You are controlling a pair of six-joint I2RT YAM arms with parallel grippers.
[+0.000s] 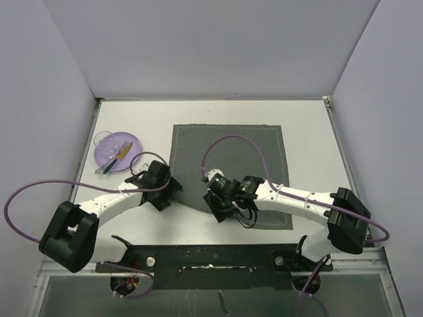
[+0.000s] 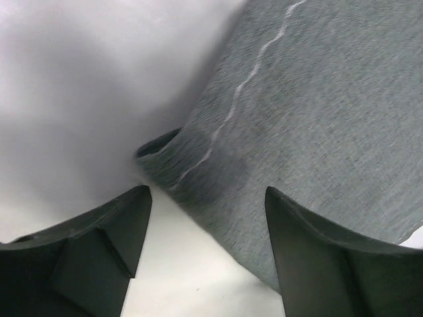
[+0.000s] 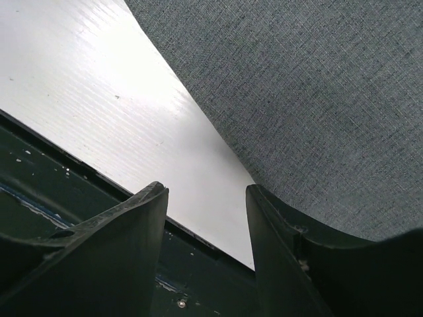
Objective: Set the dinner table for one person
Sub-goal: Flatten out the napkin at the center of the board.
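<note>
The dinner table (image 1: 132, 112) is a wide white top with a dark grey stitched placemat (image 1: 228, 158) at its middle. My left gripper (image 1: 170, 189) hangs low over the mat's near left corner. In the left wrist view its gripper (image 2: 208, 218) is open, and the mat's edge (image 2: 218, 198) runs between the fingers (image 2: 125, 224) without being pinched. The corner (image 2: 155, 145) looks slightly curled up. My right gripper (image 1: 221, 212) is at the mat's near edge. In the right wrist view that gripper (image 3: 206, 198) is open and empty, above the bare table (image 3: 99, 79) beside the mat (image 3: 317, 99).
A purple plate (image 1: 109, 158) lies at the left of the table with yellow- and green-handled cutlery (image 1: 116, 157) on it. A clear glass (image 1: 102, 139) stands against its far rim. The dark metal front rail (image 3: 39, 191) runs close below the right gripper.
</note>
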